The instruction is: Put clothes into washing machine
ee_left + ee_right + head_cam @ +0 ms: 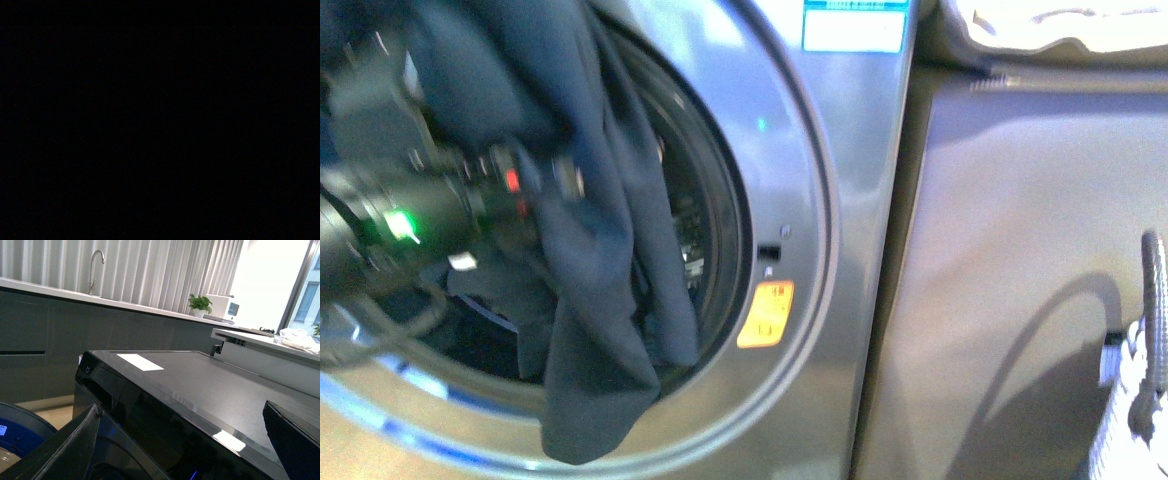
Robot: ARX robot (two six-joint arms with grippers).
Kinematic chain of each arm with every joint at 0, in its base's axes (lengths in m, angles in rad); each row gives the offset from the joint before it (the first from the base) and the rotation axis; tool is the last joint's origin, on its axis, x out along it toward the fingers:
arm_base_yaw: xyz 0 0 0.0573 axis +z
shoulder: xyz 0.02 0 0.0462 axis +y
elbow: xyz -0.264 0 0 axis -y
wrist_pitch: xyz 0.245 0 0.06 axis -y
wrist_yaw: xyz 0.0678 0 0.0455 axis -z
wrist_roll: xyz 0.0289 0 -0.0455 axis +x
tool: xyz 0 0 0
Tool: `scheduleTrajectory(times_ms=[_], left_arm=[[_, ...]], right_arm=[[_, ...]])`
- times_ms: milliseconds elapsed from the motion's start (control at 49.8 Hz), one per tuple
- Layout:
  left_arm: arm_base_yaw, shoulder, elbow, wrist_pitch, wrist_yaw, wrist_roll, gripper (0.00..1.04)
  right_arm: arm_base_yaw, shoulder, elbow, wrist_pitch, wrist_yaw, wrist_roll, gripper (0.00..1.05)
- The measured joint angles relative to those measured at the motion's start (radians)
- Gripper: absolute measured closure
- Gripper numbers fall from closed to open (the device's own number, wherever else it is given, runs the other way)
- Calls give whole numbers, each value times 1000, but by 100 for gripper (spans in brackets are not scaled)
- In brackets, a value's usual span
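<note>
Washing machine point(840, 200): silver-grey brushed-metal front-loader, fills left and centre of the front view. Smooth curved ring around a round black-rimmed porthole point(725, 215).
Stickers: orange-yellow rectangle point(765, 313) right of the porthole; blue-white label point(853, 25) at top centre.
Clothes point(595, 250): dark navy, soft, plain fabric in limp folds. Draped over the left arm, hanging from upper left down across the porthole mouth. Lowest tip dangles past the bottom rim, outside the drum. Small white tag point(463, 262) at mid left.
Left arm point(410, 225): black cylinder, blurred, w/ green light, mid left, reaching toward the opening.
Left hand: buried under the fabric; can't tell if clenched or released.
Left wrist view: dark.
Right hand point(181, 407): released. Two dark wedge-shaped fingers point(65, 450) spread wide at the lower corners, nothing btwn them.
Top panel point(200, 385): flat matt dark slab w/ glossy front strip, centre of the right wrist view.
Cabinet point(1020, 280): plain grey-brown flat panel, right half of the front view.
Beige fabric point(1060, 25): pale and padded, upper right, on the cabinet.
</note>
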Motion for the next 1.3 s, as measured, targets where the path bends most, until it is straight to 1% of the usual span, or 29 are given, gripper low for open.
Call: scheduleTrajectory(times_ms=[281,462,682,1044,1305], left_arm=[[2,156,130,-49,-20,39,92],[3,258,230,-96,-55,66,92],[10,399,426,-219,-103,99,92],[11,526,702,-401,-138,98,92],[12,658,947,-537,-171,101,92]], right_arm=[[0,0,0,0,0,0,7],[0,0,0,0,0,0,7],[0,0,0,0,0,0,7],[0,0,0,0,0,0,7],[0,0,0,0,0,0,7]])
